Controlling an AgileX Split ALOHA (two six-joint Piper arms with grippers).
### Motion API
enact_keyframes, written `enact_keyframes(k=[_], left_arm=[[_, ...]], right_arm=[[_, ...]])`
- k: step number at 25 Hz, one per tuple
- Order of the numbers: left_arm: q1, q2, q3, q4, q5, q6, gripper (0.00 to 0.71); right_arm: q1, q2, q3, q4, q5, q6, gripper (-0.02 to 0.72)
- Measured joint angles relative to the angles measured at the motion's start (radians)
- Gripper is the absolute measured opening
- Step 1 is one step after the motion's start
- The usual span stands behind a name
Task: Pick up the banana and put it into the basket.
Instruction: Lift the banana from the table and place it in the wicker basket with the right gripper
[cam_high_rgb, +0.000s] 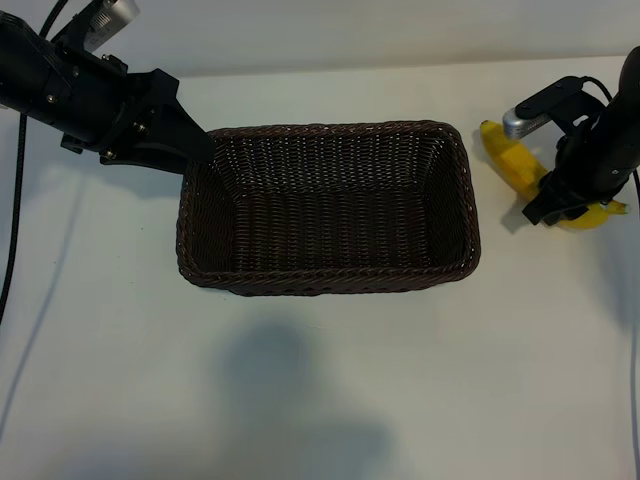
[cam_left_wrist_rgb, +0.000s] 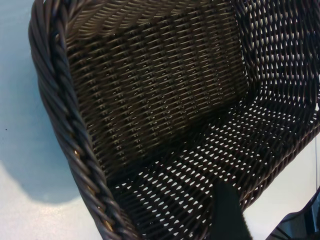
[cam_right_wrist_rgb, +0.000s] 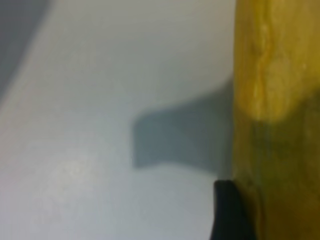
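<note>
The banana (cam_high_rgb: 510, 160) lies on the white table to the right of the basket (cam_high_rgb: 330, 280), yellow and curved. My right gripper (cam_high_rgb: 562, 203) is down over its middle, open, jaws on either side of it. In the right wrist view one dark finger (cam_right_wrist_rgb: 230, 215) rests against the banana's (cam_right_wrist_rgb: 275, 75) side; the other finger is out of view. My left gripper (cam_high_rgb: 200, 150) is at the basket's rear left corner, open. In the left wrist view one finger (cam_left_wrist_rgb: 227, 210) is above the wicker basket's rim and the other is out of view.
The basket holds nothing. White table (cam_high_rgb: 320, 400) lies bare in front of it, with a soft shadow. A black cable (cam_high_rgb: 15, 200) hangs along the left edge.
</note>
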Motion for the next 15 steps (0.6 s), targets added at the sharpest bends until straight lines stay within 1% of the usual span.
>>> enact_keyframes(k=[4, 9, 12, 13, 15], left_arm=[[0.000, 0.000, 0.000, 0.000, -0.002, 0.000, 0.467], [0.000, 0.000, 0.000, 0.000, -0.002, 0.002, 0.467], [0.000, 0.000, 0.000, 0.000, -0.002, 0.002, 0.467], [0.000, 0.000, 0.000, 0.000, -0.002, 0.002, 0.467], [0.000, 0.000, 0.000, 0.000, -0.001, 0.002, 0.467]], right_arm=[[0.000, 0.000, 0.000, 0.000, 0.030, 0.001, 0.428], [0.000, -0.062, -0.007, 0.000, 0.104, 0.001, 0.428], [0.000, -0.134, -0.059, 0.003, 0.182, 0.014, 0.428], [0.000, -0.157, -0.086, 0.010, 0.219, 0.021, 0.428], [0.000, -0.195, -0.141, 0.045, 0.298, 0.036, 0.428]])
